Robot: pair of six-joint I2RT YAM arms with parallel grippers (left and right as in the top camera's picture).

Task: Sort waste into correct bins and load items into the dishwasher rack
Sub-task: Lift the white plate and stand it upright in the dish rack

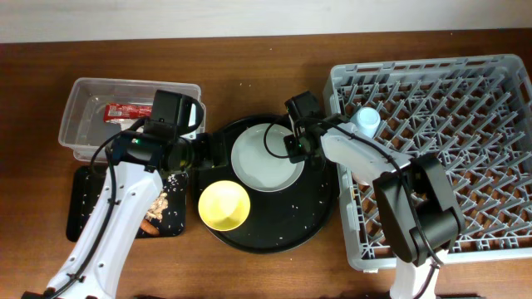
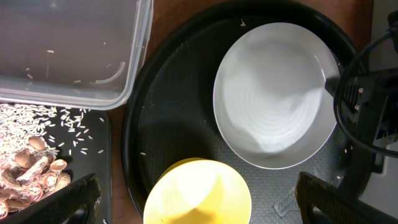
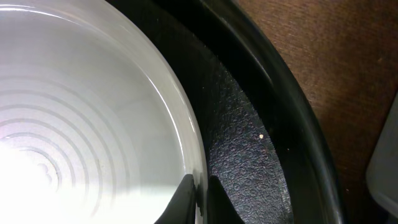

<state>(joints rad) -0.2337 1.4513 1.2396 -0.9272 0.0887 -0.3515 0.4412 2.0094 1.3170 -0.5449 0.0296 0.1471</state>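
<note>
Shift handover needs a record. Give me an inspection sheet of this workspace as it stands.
Surface: brown wooden table, no damage seen.
Job's things: plate and yellow bowl on round black tray; light-blue cup in rack; red wrapper in clear tub; food scraps in black rectangular tray.
Clutter: white grains scattered in both black trays.
Grippers: left gripper open over the round tray; right gripper fingers pinch the plate's rim.
Cables: black cables loop along both arms.
Surroundings: pale band past the table's far edge.
</note>
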